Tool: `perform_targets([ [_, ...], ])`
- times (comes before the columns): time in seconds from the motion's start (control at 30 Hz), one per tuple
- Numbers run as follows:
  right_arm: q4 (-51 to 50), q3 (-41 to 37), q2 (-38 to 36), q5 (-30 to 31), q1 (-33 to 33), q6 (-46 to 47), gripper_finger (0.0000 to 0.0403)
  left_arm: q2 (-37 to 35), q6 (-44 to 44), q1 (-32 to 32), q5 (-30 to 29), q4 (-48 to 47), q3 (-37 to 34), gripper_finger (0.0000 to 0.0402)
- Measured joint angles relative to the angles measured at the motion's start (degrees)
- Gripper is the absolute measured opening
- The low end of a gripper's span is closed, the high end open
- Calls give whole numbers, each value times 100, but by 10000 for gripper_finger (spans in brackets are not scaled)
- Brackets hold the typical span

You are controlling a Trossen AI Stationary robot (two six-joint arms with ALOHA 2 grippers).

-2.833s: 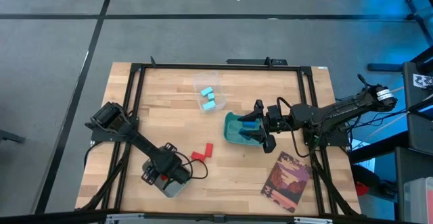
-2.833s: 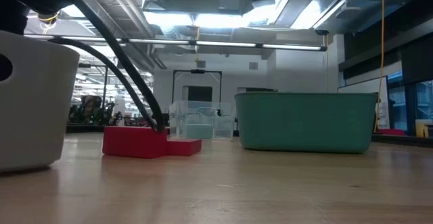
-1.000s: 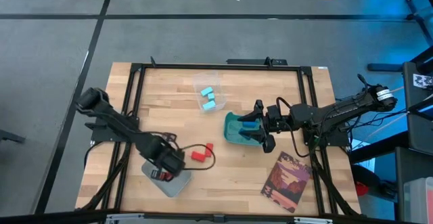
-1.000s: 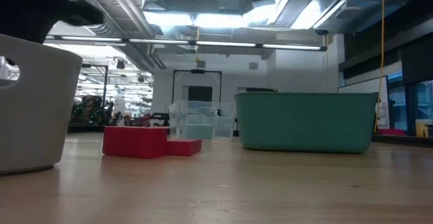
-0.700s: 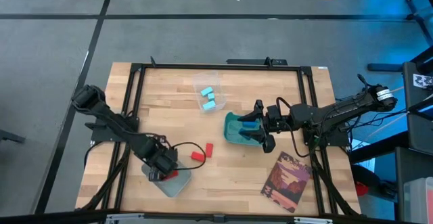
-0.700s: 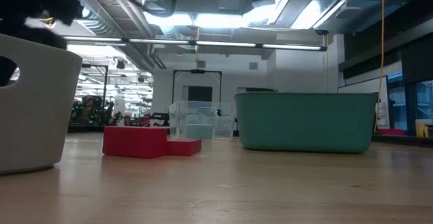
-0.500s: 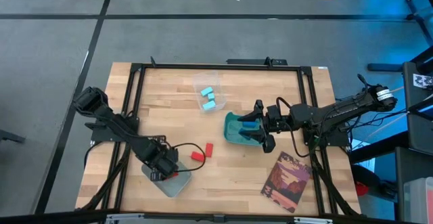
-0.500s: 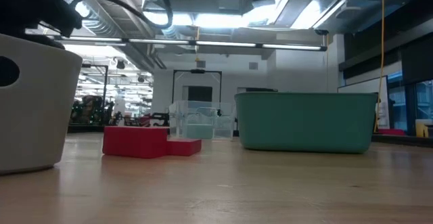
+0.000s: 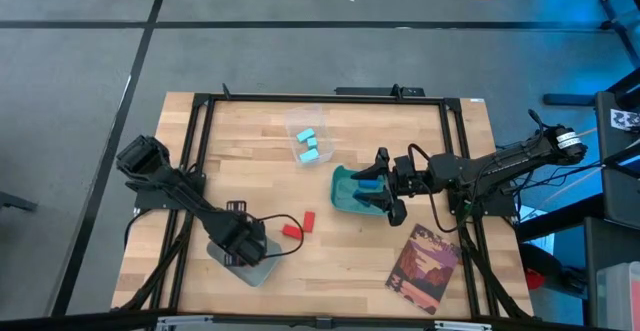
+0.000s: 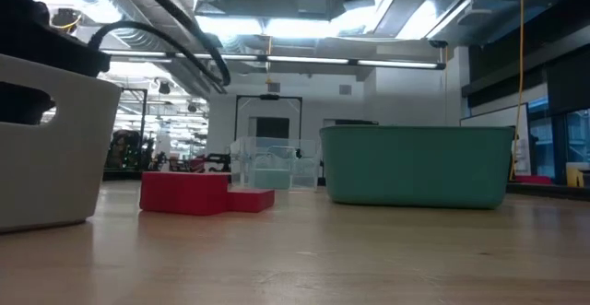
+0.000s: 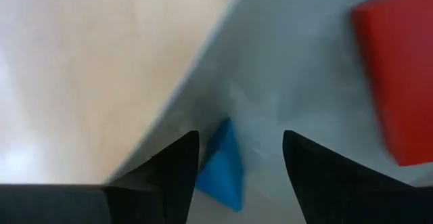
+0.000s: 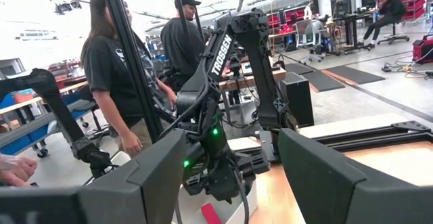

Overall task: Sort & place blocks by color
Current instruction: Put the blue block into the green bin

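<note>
My left gripper (image 9: 240, 250) (image 11: 238, 176) hangs open, pointing down into the grey tray (image 9: 262, 271) (image 10: 55, 158) near the table's near-left corner. In the left wrist view a red block (image 11: 396, 82) lies on the tray floor, and a small blue piece (image 11: 222, 164) sits between my fingers. Two red blocks (image 9: 292, 230) (image 9: 309, 220) (image 10: 184, 193) rest on the wood right of the tray. Light cyan blocks (image 9: 308, 142) lie in a clear container (image 10: 267, 165). My right gripper (image 9: 378, 195) (image 12: 230, 183) waits open at the teal bin (image 9: 345, 193) (image 10: 417, 166), where darker blue (image 9: 370, 184) shows. My left gripper stands open inside the grey tray. The blue piece (image 11: 226, 149) lies close beside one finger (image 11: 172, 173); whether that finger touches it I cannot tell. The red block lies apart from both fingers.
A picture card (image 9: 424, 268) lies near the table's near-right corner. A black frame (image 9: 320, 99) runs around the tabletop. People stand in the room beyond the table in the right wrist view. Bare wood (image 9: 330, 261) lies between the tray and the card.
My left gripper has shifted a little at the grey tray, turned, and risen slightly. A red block showed under it in the tray on the way. In the low view the tray has shifted a little.
</note>
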Motion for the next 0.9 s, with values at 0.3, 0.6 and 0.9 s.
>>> perform_targets([
  [0.3,-50,-2,0,2,0,-154,241,-38,90,4,-40,-143,602,205],
  [0.6,-106,-2,0,2,-2,-157,241,-40,157,-70,-285,-696,700,205],
  [0.9,-211,-2,0,2,-1,-157,241,-40,-3,-299,-247,-677,470,205],
])
